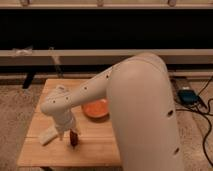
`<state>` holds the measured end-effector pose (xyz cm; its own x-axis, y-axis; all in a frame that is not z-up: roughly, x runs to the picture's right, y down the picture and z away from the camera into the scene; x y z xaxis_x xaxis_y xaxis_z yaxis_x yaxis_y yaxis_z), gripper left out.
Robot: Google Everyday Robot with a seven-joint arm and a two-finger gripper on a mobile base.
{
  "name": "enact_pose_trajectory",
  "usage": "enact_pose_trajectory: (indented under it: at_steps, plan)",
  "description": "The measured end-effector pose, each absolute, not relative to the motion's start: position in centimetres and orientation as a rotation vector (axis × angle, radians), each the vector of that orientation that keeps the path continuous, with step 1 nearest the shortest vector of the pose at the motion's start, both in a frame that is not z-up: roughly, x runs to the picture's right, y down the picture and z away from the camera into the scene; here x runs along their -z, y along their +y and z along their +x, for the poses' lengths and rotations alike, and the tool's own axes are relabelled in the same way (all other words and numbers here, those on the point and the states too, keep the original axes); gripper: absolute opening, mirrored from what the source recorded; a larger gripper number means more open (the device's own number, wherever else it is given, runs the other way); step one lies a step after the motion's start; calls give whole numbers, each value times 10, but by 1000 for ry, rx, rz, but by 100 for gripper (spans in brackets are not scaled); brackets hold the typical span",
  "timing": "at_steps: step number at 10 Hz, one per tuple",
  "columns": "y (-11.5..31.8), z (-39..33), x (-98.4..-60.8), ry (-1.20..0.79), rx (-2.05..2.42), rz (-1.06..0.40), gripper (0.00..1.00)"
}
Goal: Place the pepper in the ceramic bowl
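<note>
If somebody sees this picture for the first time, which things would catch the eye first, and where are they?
The big white arm fills the right and middle of the view and bends down toward the left. Its gripper hangs low over the front left of the wooden table, right at the small dark red pepper. The orange ceramic bowl sits further back and to the right, partly behind the arm.
</note>
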<state>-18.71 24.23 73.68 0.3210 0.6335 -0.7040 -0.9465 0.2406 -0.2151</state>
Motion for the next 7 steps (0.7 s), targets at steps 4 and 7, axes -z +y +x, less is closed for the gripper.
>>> enact_pose_trajectory:
  at_steps: [4,7]
  plan:
    - [263,-176,-762,596,-1116,-711,65]
    - [268,-173,-771,618,-1114,-723,62]
